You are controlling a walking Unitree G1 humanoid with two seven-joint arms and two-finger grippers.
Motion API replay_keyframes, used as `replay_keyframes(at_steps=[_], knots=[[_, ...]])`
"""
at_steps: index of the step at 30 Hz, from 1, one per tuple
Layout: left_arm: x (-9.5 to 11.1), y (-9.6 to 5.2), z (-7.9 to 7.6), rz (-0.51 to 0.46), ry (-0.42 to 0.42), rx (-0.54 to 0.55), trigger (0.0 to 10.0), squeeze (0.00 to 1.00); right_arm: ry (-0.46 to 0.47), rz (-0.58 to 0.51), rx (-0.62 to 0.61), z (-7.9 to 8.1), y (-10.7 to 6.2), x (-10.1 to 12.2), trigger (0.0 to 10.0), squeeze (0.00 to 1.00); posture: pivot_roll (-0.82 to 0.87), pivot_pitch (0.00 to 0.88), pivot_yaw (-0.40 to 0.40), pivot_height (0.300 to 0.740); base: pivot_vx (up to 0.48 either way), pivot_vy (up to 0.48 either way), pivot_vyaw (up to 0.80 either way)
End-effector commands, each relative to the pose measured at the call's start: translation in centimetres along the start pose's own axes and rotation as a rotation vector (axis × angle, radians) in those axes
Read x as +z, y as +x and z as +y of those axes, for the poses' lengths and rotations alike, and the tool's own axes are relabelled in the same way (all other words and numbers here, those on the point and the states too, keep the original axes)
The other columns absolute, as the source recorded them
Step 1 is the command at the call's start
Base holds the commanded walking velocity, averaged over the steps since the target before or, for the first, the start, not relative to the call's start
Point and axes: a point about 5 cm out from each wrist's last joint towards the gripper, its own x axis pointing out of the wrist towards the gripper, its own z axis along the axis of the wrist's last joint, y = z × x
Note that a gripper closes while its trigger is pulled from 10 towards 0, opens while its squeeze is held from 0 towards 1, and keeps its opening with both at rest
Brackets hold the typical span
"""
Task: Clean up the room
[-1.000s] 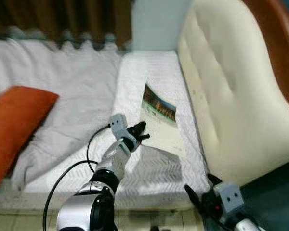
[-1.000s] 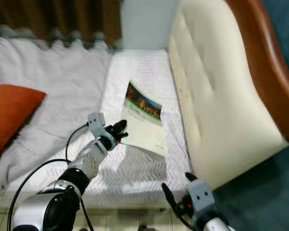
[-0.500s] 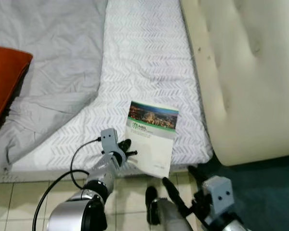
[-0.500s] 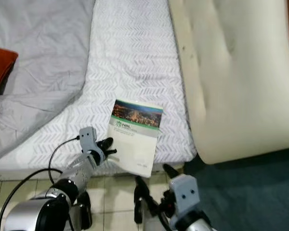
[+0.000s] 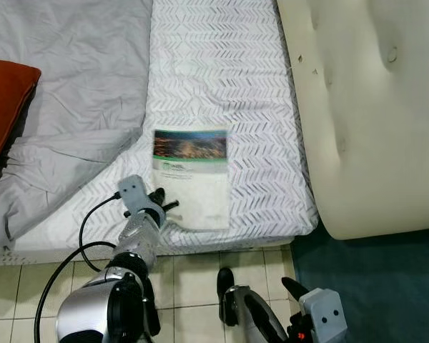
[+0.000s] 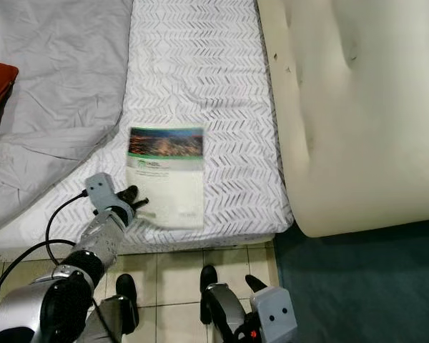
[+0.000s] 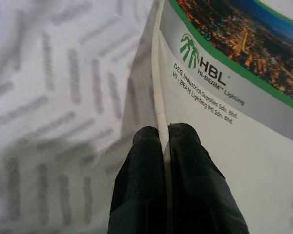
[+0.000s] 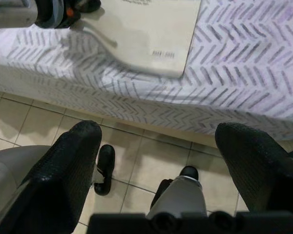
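A thin catalogue (image 5: 191, 171) with a city-night photo and green band lies on the white chevron-patterned mattress (image 5: 222, 71), near its front edge. My left gripper (image 5: 162, 206) is shut on the catalogue's left edge; in the left wrist view its fingertips (image 7: 147, 141) pinch the white page edge of the catalogue (image 7: 234, 97). My right gripper (image 8: 156, 141) hangs low over the tiled floor with its fingers (image 8: 68, 161) wide open and nothing between them. The right arm's wrist block (image 5: 322, 321) shows at the bottom of the head views.
A grey sheet (image 5: 71, 93) and an orange pillow (image 5: 3, 100) lie on the bed's left side. A cream tufted headboard (image 5: 372, 107) stands to the right, with teal carpet (image 5: 386, 286) beyond it. Tiled floor (image 5: 193, 279) and my feet (image 8: 105, 168) are below.
The camera view shifted. My left gripper has pulled the catalogue leftward and turned it square to the mattress edge. The right arm has dropped lower in view.
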Motion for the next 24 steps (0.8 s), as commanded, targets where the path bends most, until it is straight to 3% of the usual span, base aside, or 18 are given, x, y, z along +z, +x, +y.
replay_keyframes(at_steps=[1, 3, 9, 19, 24], knots=[[-1.5, -0.3, 0.2, 0.052, -0.026, 0.019, 10.0, 0.00, 0.009, 0.042, -0.006, 0.3, -0.7, -0.7, 10.0, 0.00, -0.43, 0.594, -0.129, 0.740, 0.000, 0.000, 0.00], [-1.7, -0.2, -1.4, 0.070, 0.028, -0.038, 10.0, 0.00, 0.014, 0.039, -0.007, 0.6, -0.7, -0.6, 10.0, 0.00, -0.44, 0.595, -0.123, 0.740, 0.000, 0.000, 0.00], [-1.1, 0.1, -3.0, 0.078, 0.100, -0.112, 10.0, 0.00, 0.020, 0.041, -0.012, 1.1, -1.0, -0.6, 10.0, 0.00, -0.45, 0.596, -0.109, 0.740, 0.000, 0.000, 0.00], [-0.8, 0.3, -4.3, 0.082, 0.048, -0.160, 10.0, 0.00, 0.038, 0.049, -0.031, 2.0, -1.5, -0.8, 10.0, 0.00, -0.46, 0.605, -0.090, 0.740, 0.000, 0.000, 0.00], [-1.7, 0.1, -5.6, 0.127, 0.081, -0.222, 10.0, 0.00, 0.041, 0.050, -0.036, 2.2, -1.5, -0.8, 10.0, 0.00, -0.47, 0.604, -0.088, 0.740, 0.000, 0.000, 0.00]])
